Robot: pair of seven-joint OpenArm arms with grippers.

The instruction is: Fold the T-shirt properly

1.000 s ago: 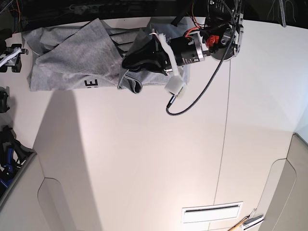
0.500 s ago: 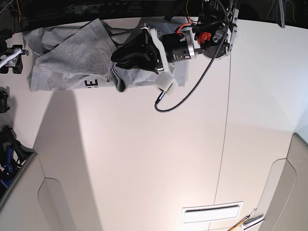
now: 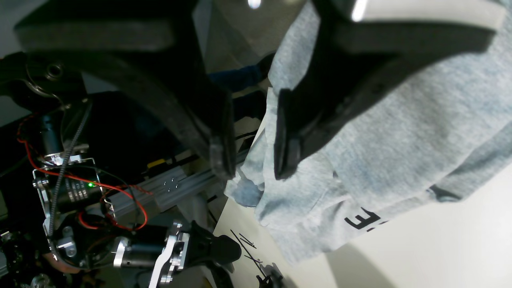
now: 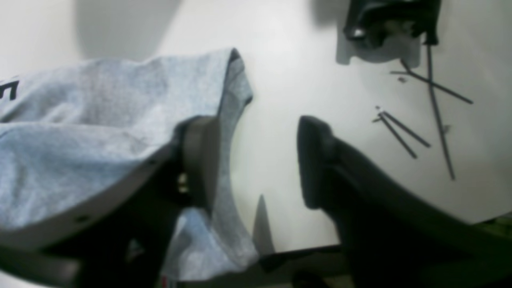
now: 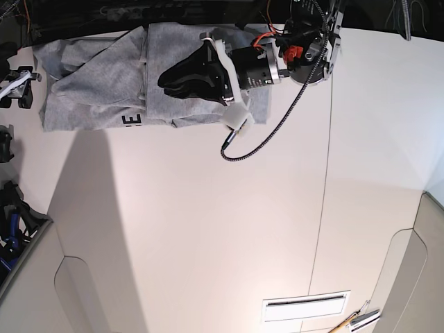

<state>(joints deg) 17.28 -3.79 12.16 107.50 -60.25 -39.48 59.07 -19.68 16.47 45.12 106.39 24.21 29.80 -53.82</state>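
Note:
The light grey T-shirt (image 5: 97, 76) lies bunched along the table's far left edge, with dark lettering (image 5: 132, 121) at its near hem. A folded panel lies flat across its right part. My left gripper (image 5: 165, 80) hovers over that panel. In the left wrist view the left gripper (image 3: 250, 160) is open, its jaws apart with nothing between them and the T-shirt (image 3: 400, 140) beyond. My right gripper (image 4: 256, 164) is open at the shirt's other end, with bare table in the gap. The T-shirt (image 4: 80, 132) lies below, behind one of its fingers (image 4: 200, 160).
A black cable (image 5: 257, 149) loops from the left arm to the white piece at its wrist. Thin black marks (image 4: 416, 120) and a dark object (image 4: 390, 24) lie near the right gripper. A slot (image 5: 305, 305) and tools (image 5: 357, 320) sit at the near edge.
My left gripper moved left across the shirt carrying a fold, then opened and let go. That fold now lies flat. The right gripper's view has no earlier frame.

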